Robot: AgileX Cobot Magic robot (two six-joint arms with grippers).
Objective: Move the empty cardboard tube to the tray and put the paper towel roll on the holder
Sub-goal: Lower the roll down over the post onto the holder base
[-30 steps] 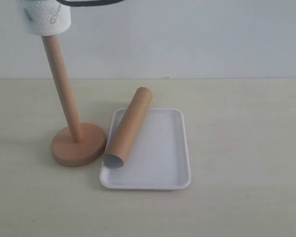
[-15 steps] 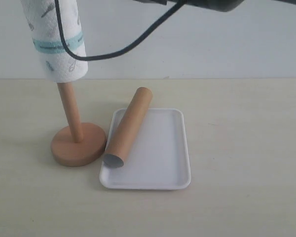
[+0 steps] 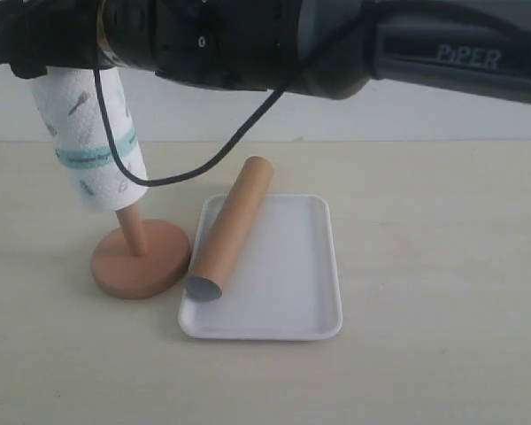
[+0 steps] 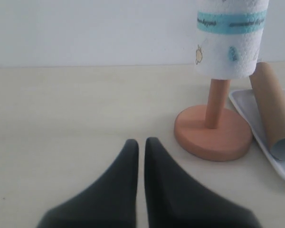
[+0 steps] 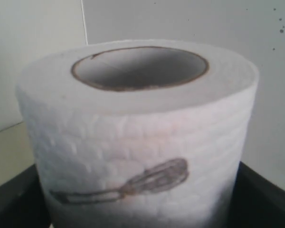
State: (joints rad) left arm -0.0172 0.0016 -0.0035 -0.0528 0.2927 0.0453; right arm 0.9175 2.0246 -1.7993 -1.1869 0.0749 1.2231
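The paper towel roll (image 3: 93,146), white with utensil drawings and a teal band, sits tilted partway down the post of the wooden holder (image 3: 140,261). My right gripper (image 3: 66,49) reaches across from the right and is shut on the roll's top end; its dark fingers (image 5: 259,199) flank the roll (image 5: 137,137). The empty cardboard tube (image 3: 232,227) lies slantwise along the left side of the white tray (image 3: 292,266). My left gripper (image 4: 141,141) is shut and empty, low over the table, short of the holder's base (image 4: 213,135). The left wrist view also shows the roll (image 4: 230,42) and the tube (image 4: 275,114).
The black right arm (image 3: 354,44) spans the top of the exterior view, with a cable (image 3: 212,155) drooping beside the roll. A pale wall stands behind the beige table (image 3: 442,266).
The roll has come down over the post, from just covering its tip to hiding most of it. The right arm has dropped into the exterior view with it. The tube and tray have not moved.
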